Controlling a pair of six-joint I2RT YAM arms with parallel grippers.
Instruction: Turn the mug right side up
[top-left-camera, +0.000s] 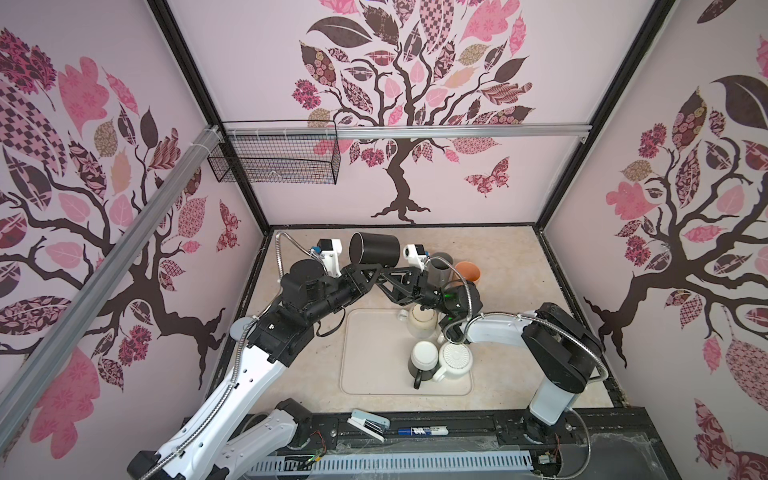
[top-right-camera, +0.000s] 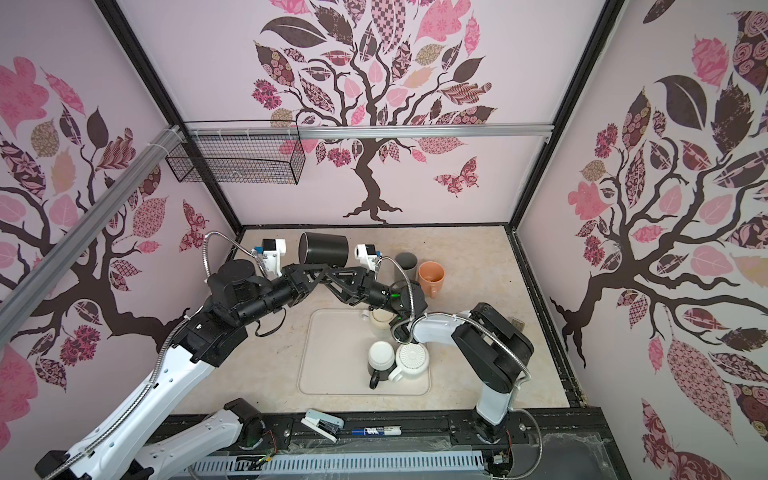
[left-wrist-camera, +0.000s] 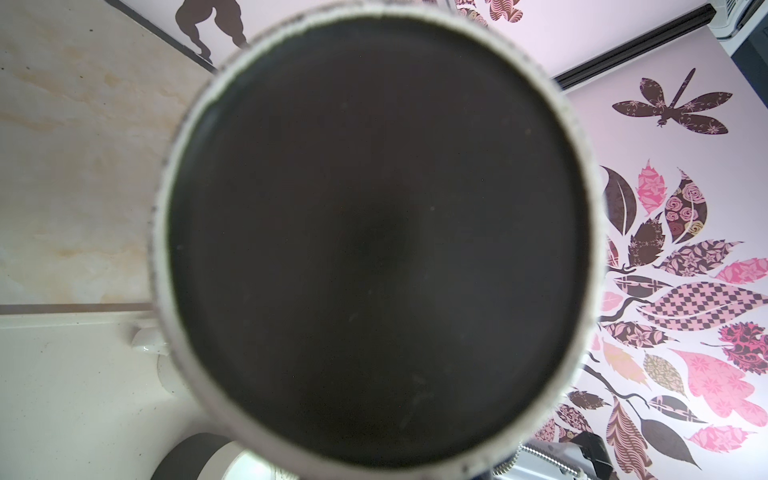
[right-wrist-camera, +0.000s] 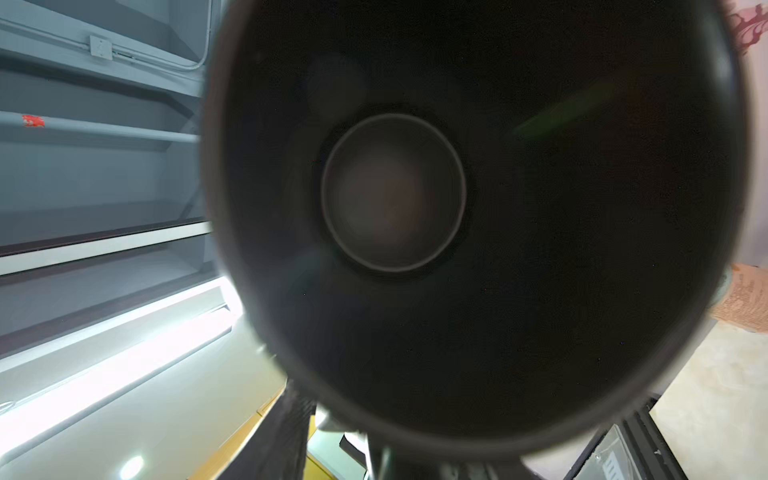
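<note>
Top-view query, A: mug (top-left-camera: 375, 249) location?
B: Aloft on its side, beyond the tray (top-left-camera: 361, 353).
A: Claws?
B: Left gripper (top-left-camera: 371, 272) pressed together beneath mug, pinching it; right gripper (top-left-camera: 384, 277) alongside, spread or pinching cannot be determined

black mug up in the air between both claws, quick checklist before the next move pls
1. Upright: not ok. The black mug lies on its side in the air, mouth toward the right arm.
2. Current hold: ok. The left claw is shut beneath the mug, though the exact grip spot is hidden.
3. Second hold: cannot tell. The right claw has its tips under the mug, out of sight.
4. Neighbours clear: ok. The grey cup and orange mug stand upright, apart from it.
5. Set-down space: ok. Bare table shows beside the tray.
</note>
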